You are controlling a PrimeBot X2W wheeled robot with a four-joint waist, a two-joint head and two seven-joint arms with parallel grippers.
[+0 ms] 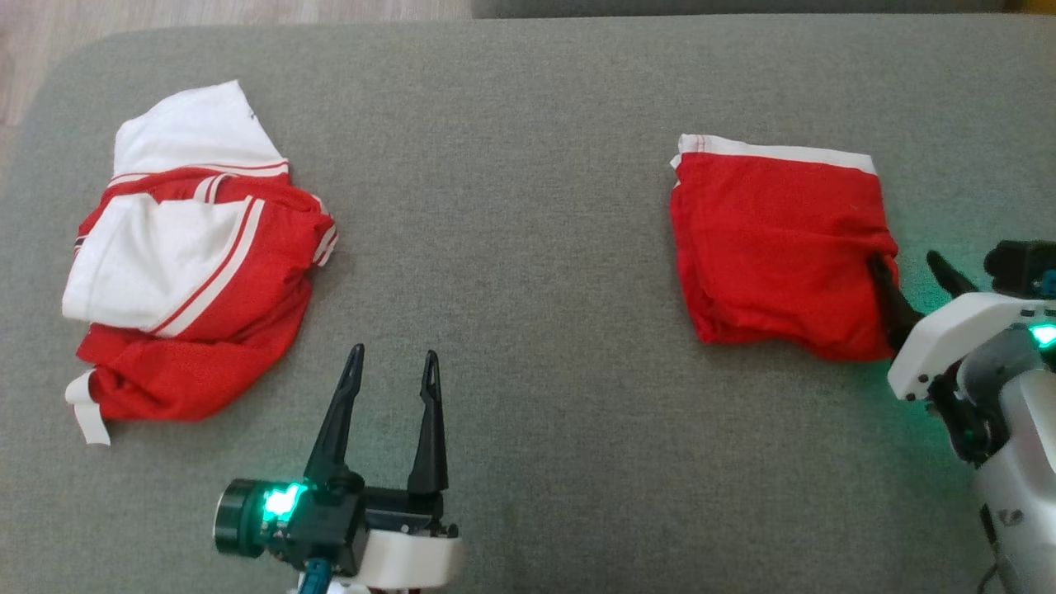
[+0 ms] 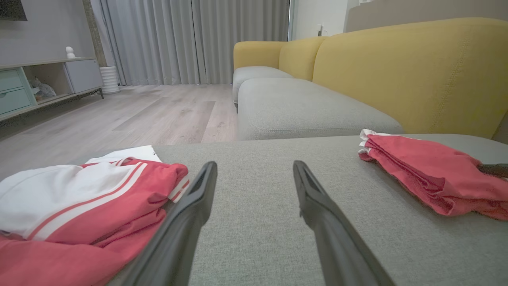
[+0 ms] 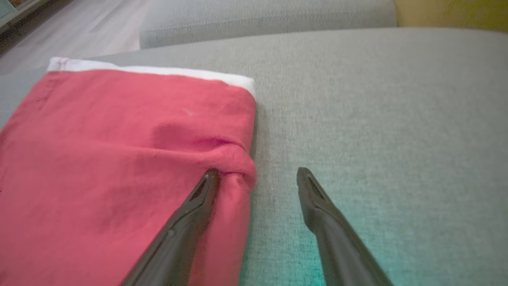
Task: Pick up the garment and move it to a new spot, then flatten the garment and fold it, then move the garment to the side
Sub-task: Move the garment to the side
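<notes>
The folded red cloth garment with a white band (image 1: 775, 247) sits at three o'clock on the grey fabric cushion (image 1: 528, 165). The right gripper (image 1: 903, 258) is spread wide at its four o'clock corner, one finger over the puckered edge. The danger: a sideways drag snags that hem and opens the fold. The left gripper (image 1: 394, 355), spread and empty, hovers at six o'clock near the crumpled red-and-white jersey (image 1: 198, 264).

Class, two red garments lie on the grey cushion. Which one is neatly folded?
The plain red garment with a white band along one edge, beside the right gripper. The other garment, red and white, lies crumpled.
</notes>
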